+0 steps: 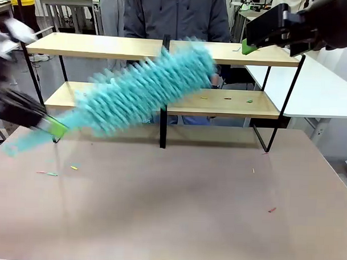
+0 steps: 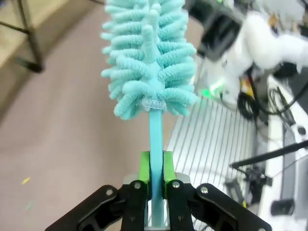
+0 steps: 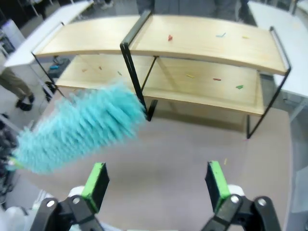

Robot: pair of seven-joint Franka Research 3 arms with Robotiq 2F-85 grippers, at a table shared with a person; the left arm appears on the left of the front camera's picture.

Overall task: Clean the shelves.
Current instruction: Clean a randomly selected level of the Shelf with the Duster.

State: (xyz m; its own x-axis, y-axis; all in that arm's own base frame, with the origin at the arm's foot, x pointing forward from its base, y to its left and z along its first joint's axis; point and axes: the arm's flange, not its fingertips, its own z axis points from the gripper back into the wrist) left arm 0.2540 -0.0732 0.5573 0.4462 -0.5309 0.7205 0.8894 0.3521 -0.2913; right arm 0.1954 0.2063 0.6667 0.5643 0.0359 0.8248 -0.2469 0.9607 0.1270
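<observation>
The shelves (image 1: 108, 46) stand across the far half of the table, two light-wood boards on a black frame with a centre post. My left gripper (image 1: 55, 127) is low at the left, shut on the thin handle of a fluffy teal duster (image 1: 146, 89). The blurred duster head slants up in front of the centre post. In the left wrist view the green pads of that gripper (image 2: 156, 175) clamp the handle below the duster head (image 2: 149, 57). My right gripper (image 1: 249, 49) hovers open at the top board's right end. From above, its view shows the gripper (image 3: 156, 185), the shelves (image 3: 202, 43) and the duster (image 3: 82, 127).
Small coloured scraps lie on the lower board (image 1: 227, 99), the top board (image 3: 169, 37) and the brown table (image 1: 74, 168). A person in a grey jacket (image 1: 177, 16) stands behind the shelves. A white table (image 1: 323, 89) adjoins at the right.
</observation>
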